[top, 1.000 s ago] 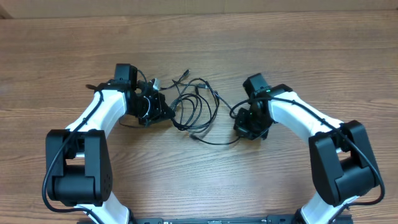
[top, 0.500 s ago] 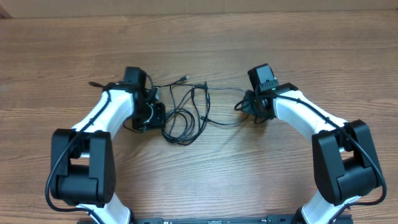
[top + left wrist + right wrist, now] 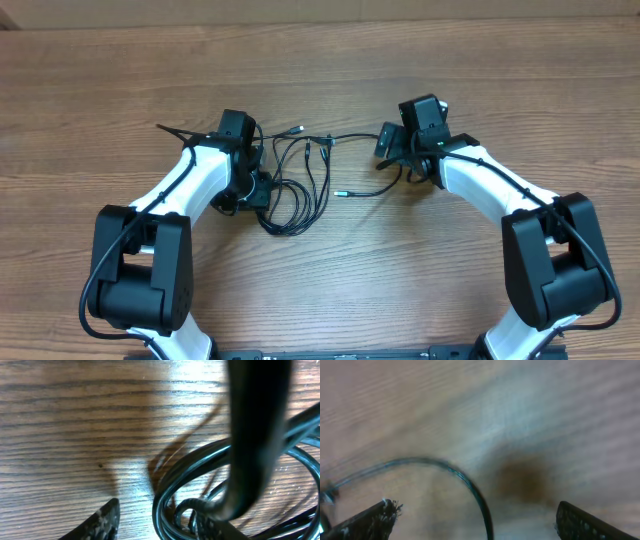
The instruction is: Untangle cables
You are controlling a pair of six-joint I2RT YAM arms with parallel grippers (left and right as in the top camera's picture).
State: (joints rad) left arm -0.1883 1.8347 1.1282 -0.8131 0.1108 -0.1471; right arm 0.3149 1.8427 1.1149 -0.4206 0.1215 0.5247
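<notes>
Risk: the left jaws stand apart right at the coiled part of the cables (image 3: 300,185). Closing here would likely catch several loops at once, and a pull would then tighten the tangle instead of freeing it. The right jaws are wide apart with one thin strand (image 3: 470,485) between them. It could slip out, or drag the whole bunch across the table (image 3: 320,300).

Position: the tangle lies mid-table, between the arms. The loops (image 3: 167,485) sit in the left jaws' gap, crowding one side. One strand reaches the right jaws, and a silvery tip (image 3: 341,195) lies loose to their left.
</notes>
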